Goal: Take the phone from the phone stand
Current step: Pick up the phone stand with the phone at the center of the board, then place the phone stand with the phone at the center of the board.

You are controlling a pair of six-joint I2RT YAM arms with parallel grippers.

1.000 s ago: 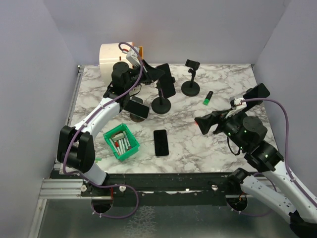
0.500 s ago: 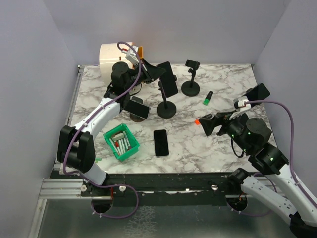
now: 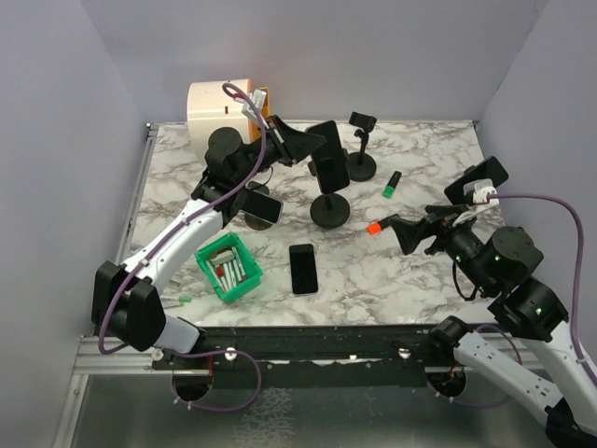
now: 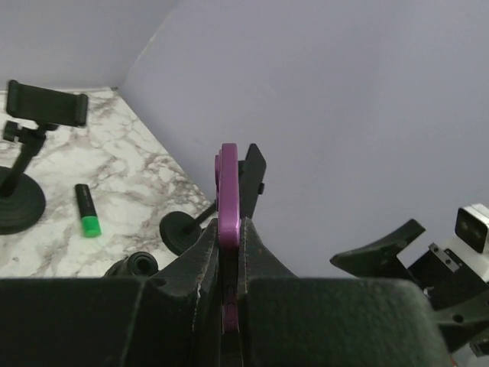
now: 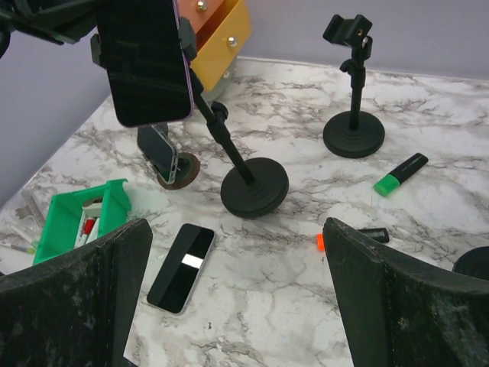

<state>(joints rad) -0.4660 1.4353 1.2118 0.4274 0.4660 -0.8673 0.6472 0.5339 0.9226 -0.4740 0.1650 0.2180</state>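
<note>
Purple-edged phone (image 5: 144, 61) in left claw (image 4: 229, 237) stands nearly upright, screen facing near-right.

On my marbled counter (image 3: 373, 271) I see a green bin (image 3: 241, 287), a black phone (image 3: 302, 268) lying flat beside it, a round stand base (image 3: 330, 213), a second stand (image 3: 360, 166) behind it, a green highlighter (image 3: 392, 185), and possibly an orange-capped marker (image 5: 374, 234).
</note>
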